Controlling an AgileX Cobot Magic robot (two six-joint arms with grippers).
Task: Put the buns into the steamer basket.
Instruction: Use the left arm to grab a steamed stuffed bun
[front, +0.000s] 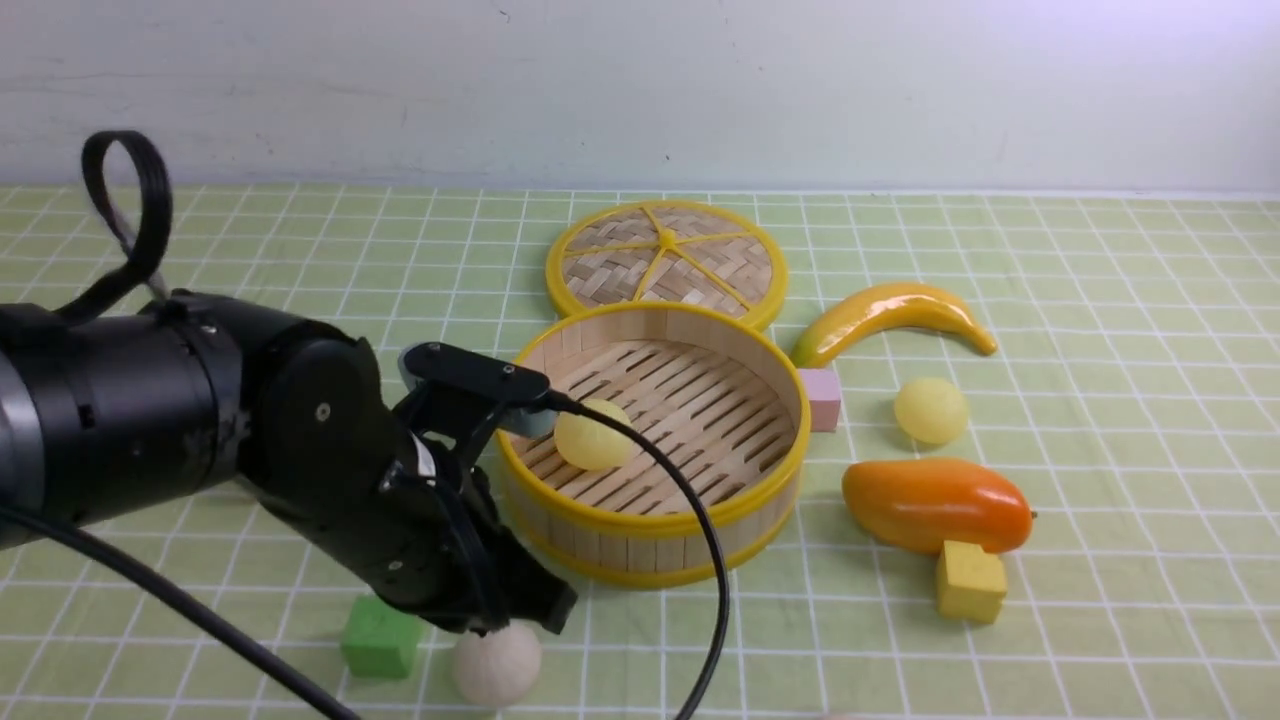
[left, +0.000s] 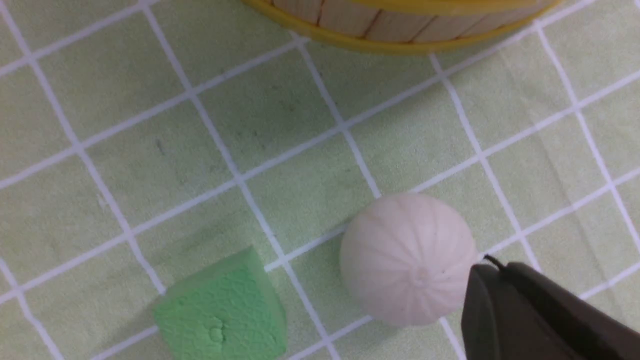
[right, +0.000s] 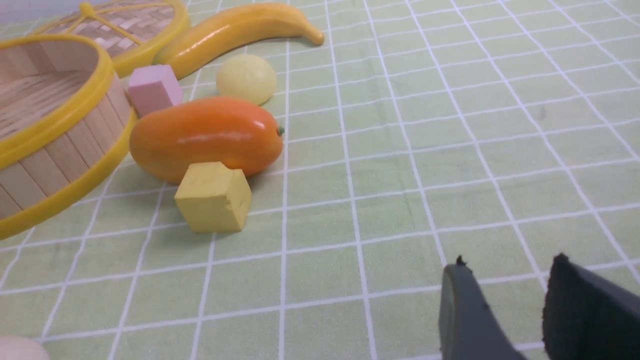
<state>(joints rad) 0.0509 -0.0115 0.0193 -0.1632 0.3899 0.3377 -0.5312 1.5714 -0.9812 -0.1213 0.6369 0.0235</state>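
Done: one bun in basket. Remaining: white bun, second yellow bun on counter; fourth unseen. Tools: left tool closed beside white bun, gripping nothing; right tool parted, empty.

cloth pale green, white grid. steamer basket pale wood, yellow rims. lid woven tan, yellow spokes. near bun off-white, ribbed; basket bun, right bun pale yellow. mango orange. green cube, pink cube, yellow cube.

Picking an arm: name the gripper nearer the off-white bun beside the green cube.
Left. The left gripper is shut right beside the off-white bun; the right gripper, open, is well away, beyond the yellow cube.
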